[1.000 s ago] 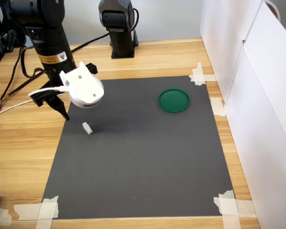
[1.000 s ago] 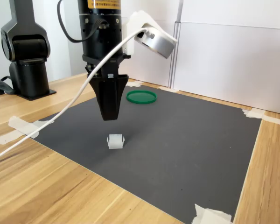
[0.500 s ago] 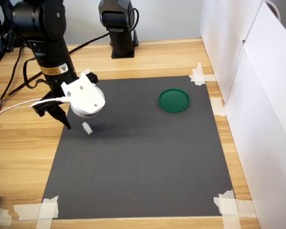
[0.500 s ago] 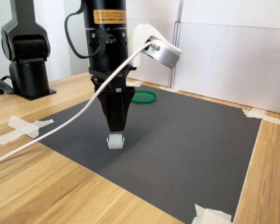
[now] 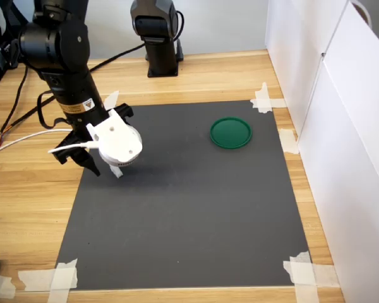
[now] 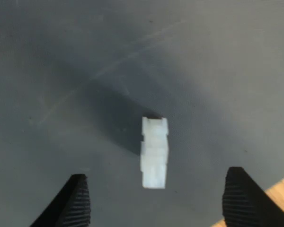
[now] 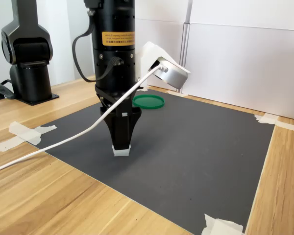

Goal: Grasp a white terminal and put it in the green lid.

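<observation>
Gripper spread wide, fingers flanking white terminal at wrist frame centre; green lid upper right, first exterior view.

the arm is glossy black with a yellow warning label. a round white camera housing trails a white cable. black ribbed fingertips.

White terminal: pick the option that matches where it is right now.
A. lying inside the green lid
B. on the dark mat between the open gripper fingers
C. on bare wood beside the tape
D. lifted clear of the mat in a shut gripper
B: in the wrist view the white terminal lies on the dark mat with a black fingertip apart from it on either side; the green lid holds nothing.
</observation>
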